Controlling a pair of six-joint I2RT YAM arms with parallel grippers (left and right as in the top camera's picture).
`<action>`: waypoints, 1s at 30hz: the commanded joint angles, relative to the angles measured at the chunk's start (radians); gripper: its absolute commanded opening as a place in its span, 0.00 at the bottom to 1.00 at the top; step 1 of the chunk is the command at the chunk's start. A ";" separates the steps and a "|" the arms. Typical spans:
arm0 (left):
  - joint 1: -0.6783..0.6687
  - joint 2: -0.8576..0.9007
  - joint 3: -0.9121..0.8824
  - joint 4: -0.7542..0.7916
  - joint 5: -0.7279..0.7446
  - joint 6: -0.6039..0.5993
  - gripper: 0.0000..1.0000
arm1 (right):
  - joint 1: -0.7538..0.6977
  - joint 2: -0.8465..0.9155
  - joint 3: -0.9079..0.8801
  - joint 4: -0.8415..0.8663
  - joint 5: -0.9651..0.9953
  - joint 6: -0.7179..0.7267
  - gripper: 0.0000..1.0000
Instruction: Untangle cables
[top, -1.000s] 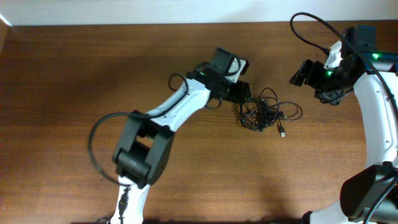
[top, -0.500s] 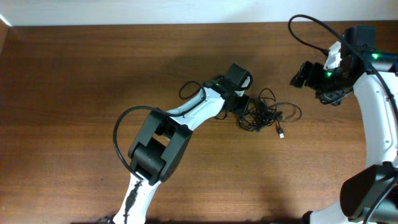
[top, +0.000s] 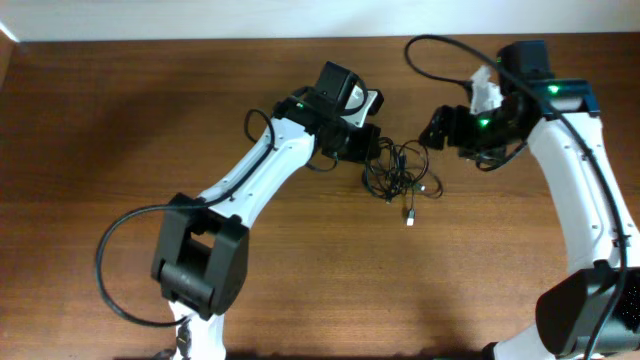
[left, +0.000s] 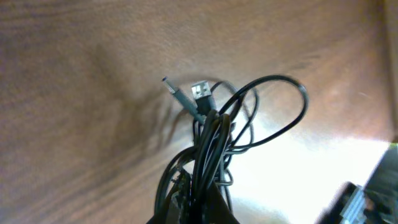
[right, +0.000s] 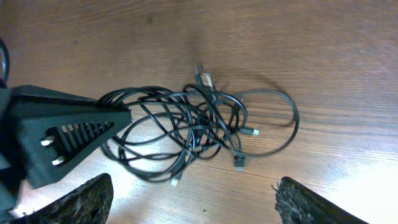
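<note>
Bright glare patches — close cables (left: 208, 146) out of focus

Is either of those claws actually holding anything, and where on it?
The left gripper pinches the cable tangle by a bunch of strands at its edge; the right gripper is open, holding nothing.

Worktop (top: 110, 140) spreading across whole overhead view: brown wood, grain running left to right, darker shade lying over upper left part. White strip (top: 200, 18) bordering far edge, running full width; wall or edging, cannot tell. Left wrist view: wood filling frame, blurring, strong glare washing out lower right. Right wrist view: fine grain showing, small dark speck (right: 148, 20) sitting near top edge, glare brightening both lower corners.
</note>
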 joint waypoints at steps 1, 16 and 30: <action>0.056 -0.087 0.019 -0.002 0.190 0.020 0.00 | 0.054 0.007 -0.005 0.034 -0.013 0.031 0.80; 0.166 -0.090 0.019 0.355 0.792 -0.284 0.00 | 0.137 0.183 -0.005 0.146 -0.137 0.152 0.25; 0.340 -0.090 0.019 0.073 0.104 -0.082 0.00 | -0.193 -0.041 -0.004 -0.060 -0.220 -0.045 0.04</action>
